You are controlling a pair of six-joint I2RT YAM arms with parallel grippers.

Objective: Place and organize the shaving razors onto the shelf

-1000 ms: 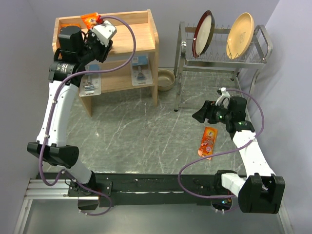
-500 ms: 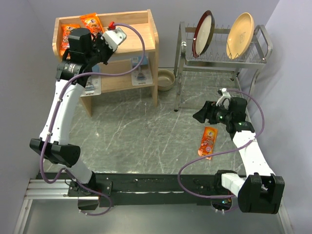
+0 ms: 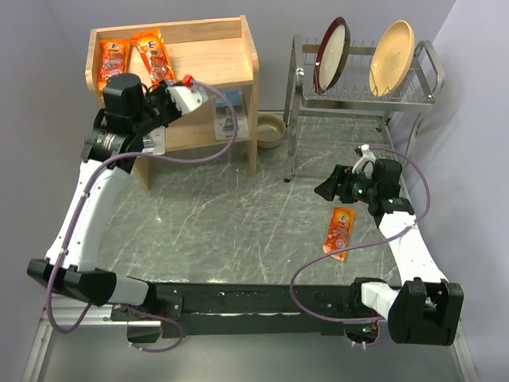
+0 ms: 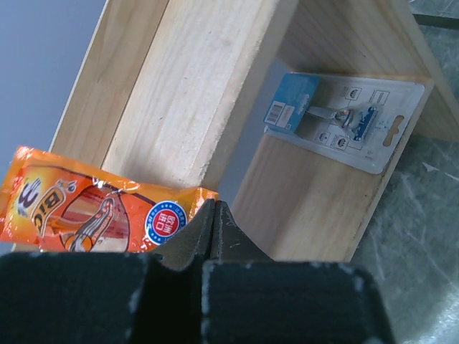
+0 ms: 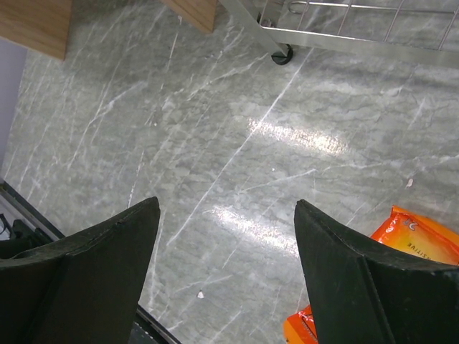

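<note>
The wooden shelf (image 3: 231,60) stands at the back left. Two orange razor packs (image 3: 113,64) (image 3: 151,54) lie side by side on its top tier. A blister pack (image 3: 229,121) leans on the lower tier; a second one (image 3: 153,142) is mostly hidden by my left arm. My left gripper (image 3: 165,89) is shut and empty just in front of the top tier's edge. In the left wrist view its tips (image 4: 213,208) are next to an orange pack (image 4: 86,215), with a blister pack (image 4: 344,118) beyond. My right gripper (image 3: 324,189) (image 5: 226,208) is open above the table, up-left of the third orange pack (image 3: 338,231) (image 5: 412,236).
A metal wire dish rack (image 3: 362,99) with a dark red plate (image 3: 330,54) and a tan plate (image 3: 391,46) stands at the back right. A tan bowl (image 3: 270,130) sits on the table between shelf and rack. Walls close in on the left and right.
My left gripper has let go of the second orange pack on the top tier and drawn back toward the shelf's front edge. The right arm has not moved.
</note>
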